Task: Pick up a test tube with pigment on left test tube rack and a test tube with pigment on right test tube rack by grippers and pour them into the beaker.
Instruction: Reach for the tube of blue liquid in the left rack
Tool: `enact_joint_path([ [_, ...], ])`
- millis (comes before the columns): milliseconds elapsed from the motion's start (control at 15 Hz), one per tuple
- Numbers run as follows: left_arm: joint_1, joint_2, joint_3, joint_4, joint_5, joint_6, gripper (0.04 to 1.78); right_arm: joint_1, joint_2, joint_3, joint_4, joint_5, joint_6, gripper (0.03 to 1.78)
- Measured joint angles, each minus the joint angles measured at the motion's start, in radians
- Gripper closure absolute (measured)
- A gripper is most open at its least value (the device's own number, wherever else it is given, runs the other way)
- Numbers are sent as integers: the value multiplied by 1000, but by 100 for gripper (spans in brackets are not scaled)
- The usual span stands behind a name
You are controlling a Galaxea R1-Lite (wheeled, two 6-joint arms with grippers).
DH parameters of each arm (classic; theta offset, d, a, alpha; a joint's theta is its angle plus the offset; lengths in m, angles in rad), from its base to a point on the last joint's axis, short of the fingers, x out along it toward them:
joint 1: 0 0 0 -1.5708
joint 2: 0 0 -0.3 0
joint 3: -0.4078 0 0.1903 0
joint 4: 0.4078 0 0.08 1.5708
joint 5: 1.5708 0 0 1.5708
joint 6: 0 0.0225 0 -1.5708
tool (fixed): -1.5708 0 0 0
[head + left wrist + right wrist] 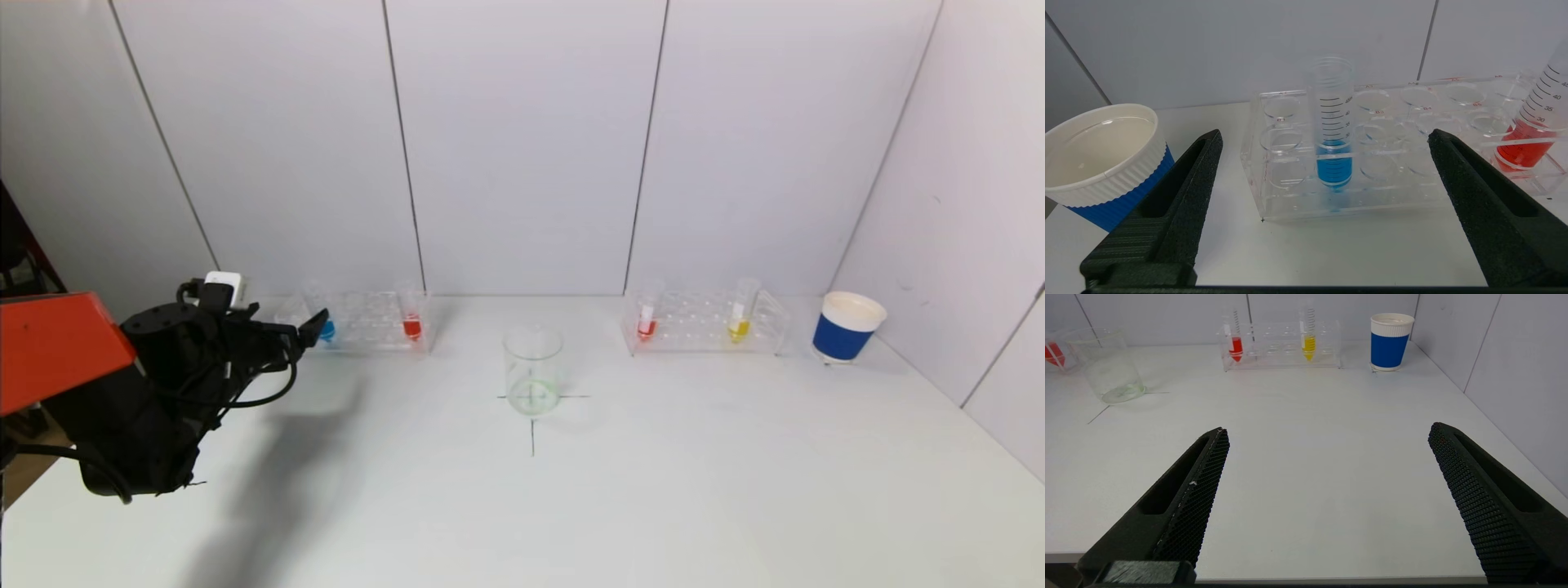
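The left test tube rack is clear plastic and holds a tube of blue pigment and a tube of red pigment. My left gripper hovers open just in front of the blue tube. From the left wrist the open left gripper frames that tube without touching it. The right rack holds a red tube and a yellow tube. An empty glass beaker stands between the racks. My right gripper is open over bare table near the front edge, far from the right rack.
A blue-and-white paper cup stands right of the right rack, near the side wall. Another such cup sits beside the left rack's outer end, close to my left finger. White walls close off the back and the right.
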Motion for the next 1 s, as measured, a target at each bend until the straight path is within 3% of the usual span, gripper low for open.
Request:
enact_joint_path([
  [1000,-11,73,-120,0,-1,5,6,0,0,0,0,0,0,4],
])
